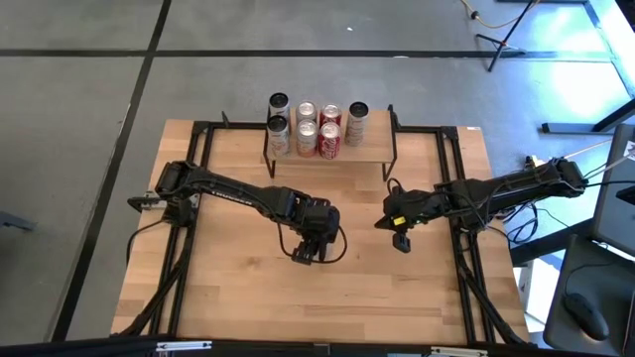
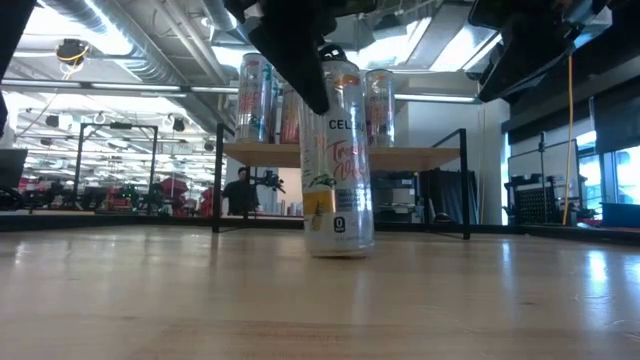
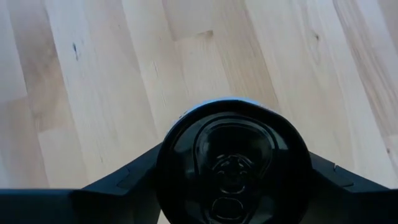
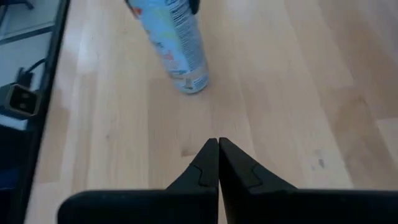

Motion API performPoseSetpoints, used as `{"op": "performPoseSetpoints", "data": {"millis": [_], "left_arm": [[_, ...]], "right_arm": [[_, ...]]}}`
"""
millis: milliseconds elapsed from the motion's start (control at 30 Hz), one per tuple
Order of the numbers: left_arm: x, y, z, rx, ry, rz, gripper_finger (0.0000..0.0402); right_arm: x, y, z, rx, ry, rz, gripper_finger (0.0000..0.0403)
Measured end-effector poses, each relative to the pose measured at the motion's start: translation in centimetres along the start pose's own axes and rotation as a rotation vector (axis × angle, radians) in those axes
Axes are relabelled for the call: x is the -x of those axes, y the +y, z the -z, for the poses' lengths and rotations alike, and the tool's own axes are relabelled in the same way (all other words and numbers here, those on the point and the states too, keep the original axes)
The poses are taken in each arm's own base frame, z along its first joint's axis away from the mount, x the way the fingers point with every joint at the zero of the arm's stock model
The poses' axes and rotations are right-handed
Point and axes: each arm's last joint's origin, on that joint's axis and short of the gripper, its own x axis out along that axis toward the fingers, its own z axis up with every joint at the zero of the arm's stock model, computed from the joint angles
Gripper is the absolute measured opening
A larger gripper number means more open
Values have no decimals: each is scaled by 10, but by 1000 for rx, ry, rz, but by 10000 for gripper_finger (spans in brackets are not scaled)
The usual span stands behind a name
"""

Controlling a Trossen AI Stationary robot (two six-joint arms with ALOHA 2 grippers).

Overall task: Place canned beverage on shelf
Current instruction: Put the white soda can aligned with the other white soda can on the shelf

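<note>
Wooden shelf (image 1: 372, 149) crowded, seven cans (image 1: 306, 127)

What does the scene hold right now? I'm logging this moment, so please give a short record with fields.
can on table: one tall can stands upright on the wooden table, in front of the shelf
left end effector: over that can, a finger on each side of its top; whether it grips cannot be told
right end effector: shut, empty, well above the table beside the can
shelf: at the table's far edge
cans by shelf: a group of cans stands upright at the shelf
</note>
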Motion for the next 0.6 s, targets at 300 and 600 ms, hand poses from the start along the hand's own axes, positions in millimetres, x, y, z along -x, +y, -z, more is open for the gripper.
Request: {"op": "performPoseSetpoints", "data": {"millis": [300, 600], "left_arm": [[7, -6, -7, -23, -28, -16, 330], [89, -19, -26, 96, -98, -146, 334]], "right_arm": [[0, 0, -3, -25, -38, 31, 20], [-8, 2, -11, -56, -112, 39, 201]]}}
